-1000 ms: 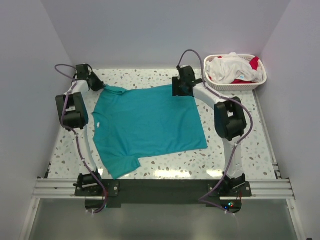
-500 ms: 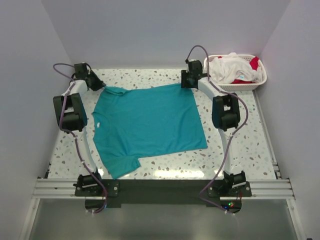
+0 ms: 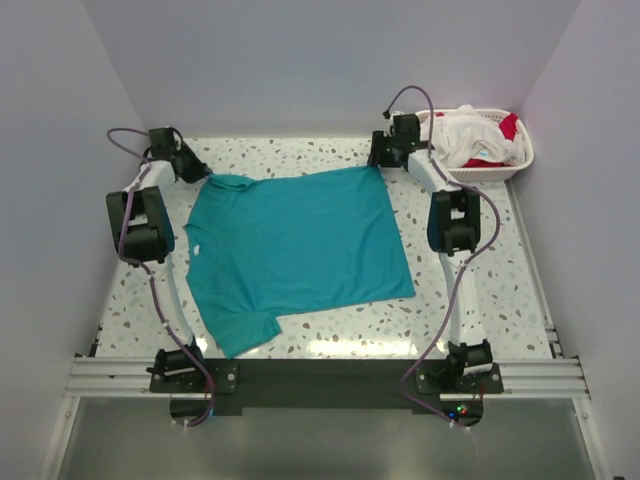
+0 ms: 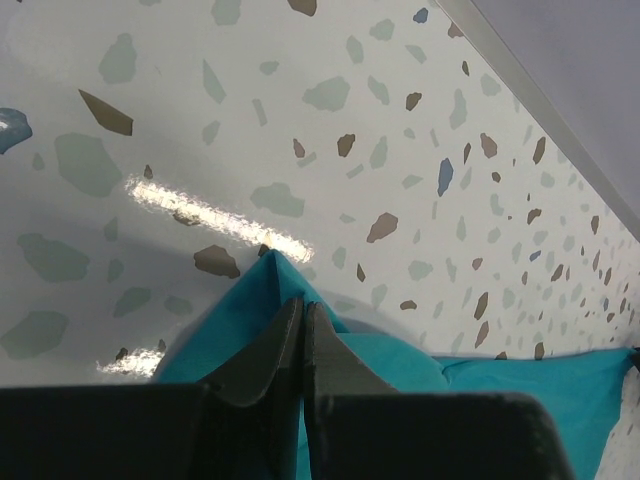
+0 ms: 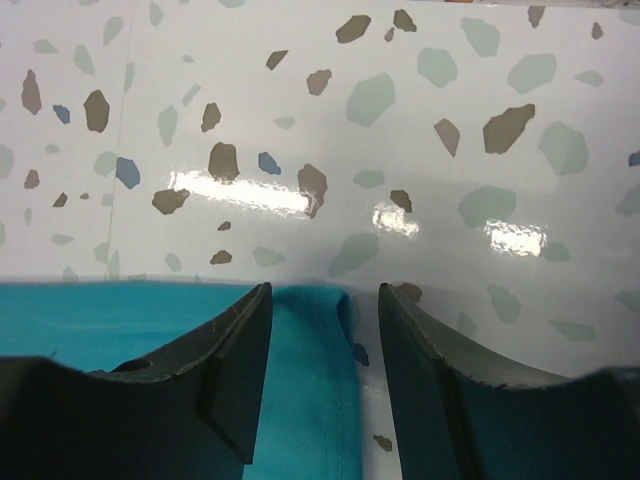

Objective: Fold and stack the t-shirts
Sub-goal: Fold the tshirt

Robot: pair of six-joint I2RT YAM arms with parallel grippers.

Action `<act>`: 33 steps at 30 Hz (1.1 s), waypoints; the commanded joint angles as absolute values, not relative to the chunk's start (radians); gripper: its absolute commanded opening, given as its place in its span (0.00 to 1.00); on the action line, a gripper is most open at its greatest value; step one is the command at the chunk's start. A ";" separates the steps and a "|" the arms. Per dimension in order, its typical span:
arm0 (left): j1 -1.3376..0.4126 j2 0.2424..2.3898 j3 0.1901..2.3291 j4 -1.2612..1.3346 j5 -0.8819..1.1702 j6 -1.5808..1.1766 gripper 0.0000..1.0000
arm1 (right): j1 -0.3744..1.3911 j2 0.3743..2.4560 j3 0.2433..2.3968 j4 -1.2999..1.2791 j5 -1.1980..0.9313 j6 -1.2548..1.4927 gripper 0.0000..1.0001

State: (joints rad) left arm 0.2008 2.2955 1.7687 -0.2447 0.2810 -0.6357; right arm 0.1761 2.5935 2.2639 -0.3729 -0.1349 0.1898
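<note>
A plain teal t-shirt (image 3: pixel 295 245) lies spread flat on the speckled table. My left gripper (image 3: pixel 192 170) is at its far left corner, shut on a pinched peak of the teal fabric (image 4: pixel 262 300). My right gripper (image 3: pixel 378 158) is at the far right corner, open, with the teal hem corner (image 5: pixel 315 370) lying between its two fingers. White and red t-shirts (image 3: pixel 470 135) are piled in the basket at the back right.
A white lattice basket (image 3: pixel 520 160) stands at the back right corner, just right of my right arm. Walls close the table on the left, back and right. Bare speckled table (image 3: pixel 480 290) shows right of the shirt and along its near edge.
My right gripper has moved back and to the right along the shirt's far edge to its corner. The left gripper has stayed at the far left corner.
</note>
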 commanded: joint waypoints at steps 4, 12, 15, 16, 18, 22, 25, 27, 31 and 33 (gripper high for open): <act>0.199 2.233 1.755 -0.230 0.287 -0.635 0.00 | 0.172 2.643 2.359 -0.436 -0.273 0.212 0.49; 0.199 2.229 1.741 -0.232 0.287 -0.626 0.00 | 0.172 2.640 2.347 -0.442 -0.269 0.235 0.31; 0.201 2.226 1.749 -0.235 0.301 -0.626 0.00 | 0.169 2.619 2.324 -0.430 -0.247 0.227 0.10; 0.202 2.224 1.750 -0.238 0.304 -0.626 0.00 | 0.169 2.612 2.319 -0.423 -0.238 0.224 0.05; 0.202 2.207 1.759 -0.242 0.302 -0.626 0.00 | 0.169 2.579 2.300 -0.414 -0.226 0.212 0.00; 0.206 2.174 1.781 -0.264 0.302 -0.635 0.00 | 0.164 2.491 2.238 -0.380 -0.196 0.201 0.00; 0.209 2.152 1.787 -0.279 0.301 -0.638 0.00 | 0.160 2.428 2.200 -0.365 -0.193 0.198 0.00; 0.210 2.131 1.790 -0.301 0.299 -0.638 0.00 | 0.156 2.402 2.184 -0.370 -0.193 0.196 0.00; 0.210 2.076 1.764 -0.330 0.296 -0.637 0.00 | 0.156 2.333 2.140 -0.384 -0.190 0.184 0.00; 0.210 2.031 1.733 -0.350 0.284 -0.637 0.00 | 0.156 2.304 2.087 -0.380 -0.186 0.178 0.00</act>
State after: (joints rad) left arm 0.2008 2.1376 1.7512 -0.3252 0.2836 -0.6357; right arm 0.1623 2.4195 2.1345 -0.4007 -0.2001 0.2039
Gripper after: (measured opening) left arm 0.066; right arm 0.011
